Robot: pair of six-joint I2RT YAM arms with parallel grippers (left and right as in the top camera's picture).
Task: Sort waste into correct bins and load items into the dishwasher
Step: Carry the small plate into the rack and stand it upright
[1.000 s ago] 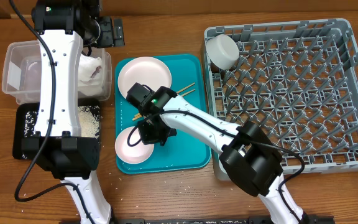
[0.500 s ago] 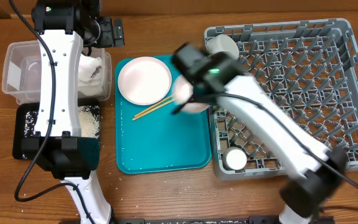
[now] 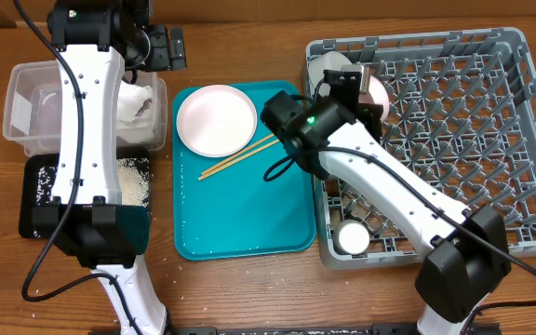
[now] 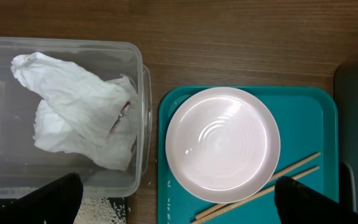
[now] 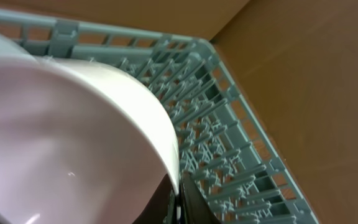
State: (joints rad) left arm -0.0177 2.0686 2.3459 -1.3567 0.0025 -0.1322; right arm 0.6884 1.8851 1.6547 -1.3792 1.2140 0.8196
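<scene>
Pale pink and glossy, the held plate [image 5: 73,149] fills your right wrist view. It is tipped on edge over the grey dish rack [image 5: 229,155], and its thin rim curves down to the dark fingers at the bottom of the frame. Your right gripper [image 3: 359,90] is clamped tight on that rim. From overhead, the plate hangs above the rack's far left corner, just beside a white bowl [image 3: 328,70] lodged among the pegs there. A small white cup [image 3: 352,238] sits in the rack's near left corner.

Your left gripper [image 3: 173,46] hovers with its jaws spread wide and nothing between them, above the table by the far right corner of the clear tub [image 4: 138,124]. Inside the tub's right end lies a crumpled white napkin [image 4: 79,118] marked with a brownish stain. Just in front of the tub, the black tray [image 3: 33,191] holds scattered beige rice grains [image 3: 134,181], heaped thickest at its right end.

On the teal serving tray [image 3: 249,223] a second plate [image 3: 216,121] lies flat at the far left, round and pink-white with faint rings at its centre. Two wooden chopsticks [image 3: 235,156] lie at a slant against its near edge. A few stray grains dot the wooden table [image 3: 249,288] in front of the serving tray.
</scene>
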